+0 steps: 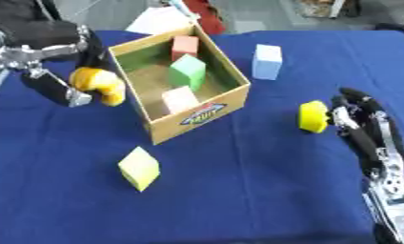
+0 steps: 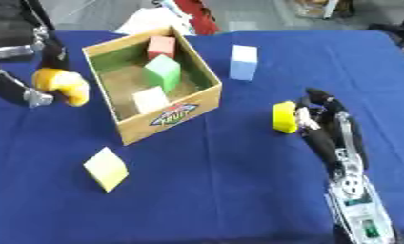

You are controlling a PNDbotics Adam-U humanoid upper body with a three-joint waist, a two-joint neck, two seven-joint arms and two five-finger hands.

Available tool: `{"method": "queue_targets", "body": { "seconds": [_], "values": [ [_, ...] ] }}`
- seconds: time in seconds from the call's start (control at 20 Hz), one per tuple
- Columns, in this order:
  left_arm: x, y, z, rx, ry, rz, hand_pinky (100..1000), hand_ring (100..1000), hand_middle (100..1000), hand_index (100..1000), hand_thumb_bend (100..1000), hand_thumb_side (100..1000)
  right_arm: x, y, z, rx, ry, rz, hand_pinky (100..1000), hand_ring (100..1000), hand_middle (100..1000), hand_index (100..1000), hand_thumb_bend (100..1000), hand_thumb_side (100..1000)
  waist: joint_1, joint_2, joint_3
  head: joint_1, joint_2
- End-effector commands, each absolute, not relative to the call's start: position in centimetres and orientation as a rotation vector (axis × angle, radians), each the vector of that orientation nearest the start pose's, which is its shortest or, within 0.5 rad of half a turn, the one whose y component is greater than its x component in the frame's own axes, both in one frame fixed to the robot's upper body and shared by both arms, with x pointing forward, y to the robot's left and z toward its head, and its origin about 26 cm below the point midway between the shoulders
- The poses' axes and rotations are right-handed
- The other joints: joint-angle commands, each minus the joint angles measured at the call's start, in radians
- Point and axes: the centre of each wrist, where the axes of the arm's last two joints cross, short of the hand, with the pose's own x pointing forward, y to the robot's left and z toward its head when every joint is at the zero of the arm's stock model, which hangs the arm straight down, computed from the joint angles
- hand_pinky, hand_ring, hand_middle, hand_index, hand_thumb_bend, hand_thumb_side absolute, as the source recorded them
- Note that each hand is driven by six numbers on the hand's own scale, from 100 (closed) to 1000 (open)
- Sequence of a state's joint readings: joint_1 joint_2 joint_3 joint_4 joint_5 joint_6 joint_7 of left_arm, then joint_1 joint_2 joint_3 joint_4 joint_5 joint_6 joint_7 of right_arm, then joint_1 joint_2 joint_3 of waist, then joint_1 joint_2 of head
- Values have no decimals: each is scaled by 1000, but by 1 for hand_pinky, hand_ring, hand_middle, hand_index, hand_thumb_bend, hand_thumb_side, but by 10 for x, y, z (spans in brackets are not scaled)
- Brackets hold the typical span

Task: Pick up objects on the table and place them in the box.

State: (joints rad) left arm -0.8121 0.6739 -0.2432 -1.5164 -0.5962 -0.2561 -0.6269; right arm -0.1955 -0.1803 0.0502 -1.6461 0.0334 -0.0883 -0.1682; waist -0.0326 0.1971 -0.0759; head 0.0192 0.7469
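An open cardboard box [image 1: 207,112] stands left of centre on the blue cloth, holding a red block [image 1: 185,46], a green block [image 1: 188,71] and a pale block [image 1: 180,99]. Just left of the box, my left hand [image 1: 57,88] is curled round a rounded yellow-orange object [image 1: 98,83], held beside the box wall. A yellow block [image 1: 312,116] lies at the right; my right hand [image 1: 365,131] reaches up from the lower right with bent fingers, their tips above the table, not touching the block. A pale yellow cube [image 1: 139,167] lies in front of the box. A light blue block [image 1: 267,61] stands behind and right of it.
The blue cloth [image 1: 255,190] covers the whole table. A white sheet-like thing [image 1: 159,19] and a red item [image 1: 207,14] lie past the box at the far edge. Bare cloth stretches between the pale yellow cube and my right forearm.
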Motion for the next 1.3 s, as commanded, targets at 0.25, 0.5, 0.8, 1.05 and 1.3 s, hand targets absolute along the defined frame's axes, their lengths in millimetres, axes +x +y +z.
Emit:
{"method": "queue_targets", "body": {
  "seconds": [0.25, 0.5, 0.8, 1.05, 1.3],
  "values": [
    [457, 239, 257, 949, -1629, -1636, 633, 477, 467, 654, 290, 100, 323, -247, 74, -177, -1949, 125, 571, 585, 657, 788, 100, 419, -3, -20, -34, 18, 1],
    [478, 235, 224, 1136, -1589, -1528, 817, 793, 800, 905, 433, 315, 323, -244, 73, -160, -1946, 131, 571, 584, 657, 788, 100, 420, -9, -16, -61, 32, 1],
    [474, 258, 231, 1275, -1651, -1332, 854, 846, 852, 948, 563, 667, 324, -246, 75, -169, -1952, 128, 571, 585, 658, 788, 100, 419, -8, -15, -44, 26, -2],
    [449, 284, 259, 1179, -1858, -1139, 793, 727, 718, 856, 460, 568, 325, -252, 80, -199, -1963, 147, 572, 584, 659, 789, 100, 415, -6, -17, -20, 13, -4],
    [408, 305, 269, 1003, -2041, -972, 769, 671, 655, 817, 386, 524, 331, -269, 104, -270, -2000, 258, 577, 586, 665, 798, 100, 396, -7, -17, 4, -4, -6]
  ]
}}
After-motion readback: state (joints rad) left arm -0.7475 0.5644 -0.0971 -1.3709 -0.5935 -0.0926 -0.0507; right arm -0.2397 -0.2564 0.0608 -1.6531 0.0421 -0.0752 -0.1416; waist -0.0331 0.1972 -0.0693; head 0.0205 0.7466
